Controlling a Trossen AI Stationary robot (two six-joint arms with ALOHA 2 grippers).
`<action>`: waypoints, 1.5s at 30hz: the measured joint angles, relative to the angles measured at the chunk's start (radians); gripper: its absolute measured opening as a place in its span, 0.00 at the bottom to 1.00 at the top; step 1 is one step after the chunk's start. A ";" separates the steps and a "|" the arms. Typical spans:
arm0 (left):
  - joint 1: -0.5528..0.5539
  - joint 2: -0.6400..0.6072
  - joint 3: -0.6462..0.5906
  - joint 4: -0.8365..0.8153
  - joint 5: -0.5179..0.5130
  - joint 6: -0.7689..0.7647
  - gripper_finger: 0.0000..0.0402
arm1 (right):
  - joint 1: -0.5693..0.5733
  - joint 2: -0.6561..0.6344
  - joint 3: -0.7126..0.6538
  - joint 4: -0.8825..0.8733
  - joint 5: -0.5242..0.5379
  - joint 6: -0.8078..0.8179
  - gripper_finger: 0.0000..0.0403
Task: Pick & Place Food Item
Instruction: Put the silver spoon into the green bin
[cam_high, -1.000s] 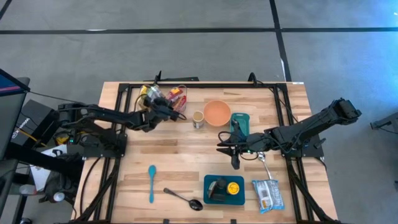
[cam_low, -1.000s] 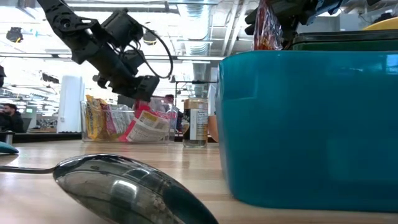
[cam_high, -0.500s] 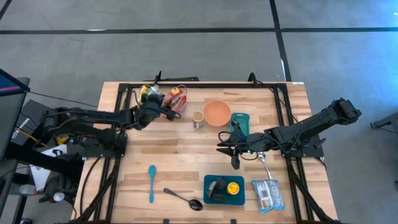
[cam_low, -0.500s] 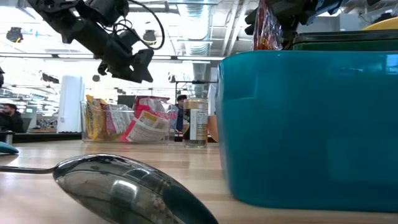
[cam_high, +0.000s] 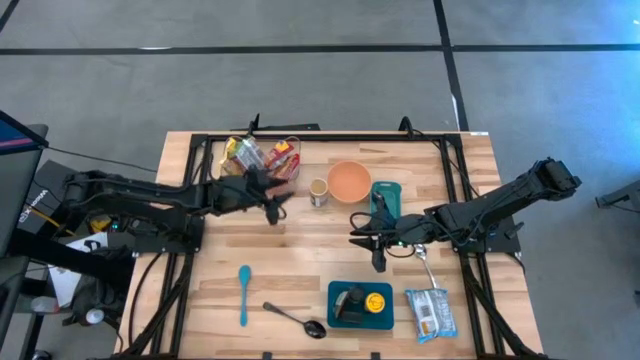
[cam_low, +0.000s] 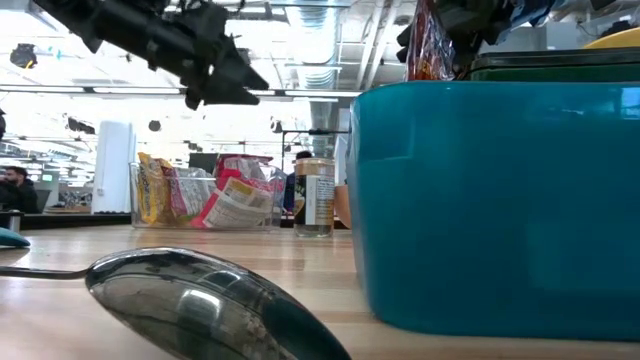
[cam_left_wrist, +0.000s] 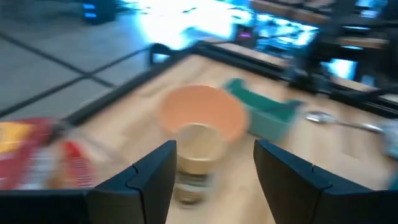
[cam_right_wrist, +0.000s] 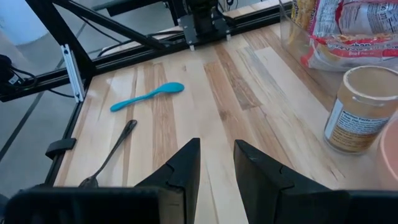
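A clear bin (cam_high: 262, 155) at the table's far left holds several snack packets (cam_low: 225, 200). My left gripper (cam_high: 279, 200) hovers just in front of the bin, above the table. It is open and nearly level, with nothing between its fingers (cam_left_wrist: 214, 152). It points at a small jar (cam_left_wrist: 194, 165) and an orange bowl (cam_left_wrist: 205, 109). My right gripper (cam_high: 355, 238) waits mid-table. In the right wrist view its fingers (cam_right_wrist: 216, 149) stand slightly apart with bare wood between them. A red packet (cam_low: 428, 40) shows in the low view beside dark gripper parts; whether anything holds it, I cannot tell.
A green container (cam_high: 386, 192) sits right of the bowl. A teal tray (cam_high: 335, 320) with a yellow item stands at the near edge, with a pale snack bag (cam_high: 430, 312) to its right. A blue spoon (cam_high: 244, 293) and metal spoons (cam_high: 295, 318) (cam_high: 428, 265) lie on the wood.
My left gripper has risen out of the bin and come toward the table's near side and right. It has tipped from pointing steeply down to nearly level, and it carries nothing. The packets stay in the bin.
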 joint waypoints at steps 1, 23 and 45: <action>-0.022 0.000 0.000 0.003 0.015 0.001 0.52 | 0.000 0.000 0.000 -0.006 0.000 0.002 0.23; -0.348 0.001 0.000 0.073 0.046 0.062 0.52 | 0.000 -0.003 0.000 -0.349 -0.098 0.417 0.23; -0.349 0.001 0.000 0.076 0.046 0.060 0.52 | 0.118 -0.004 0.000 -1.043 -0.218 1.049 0.23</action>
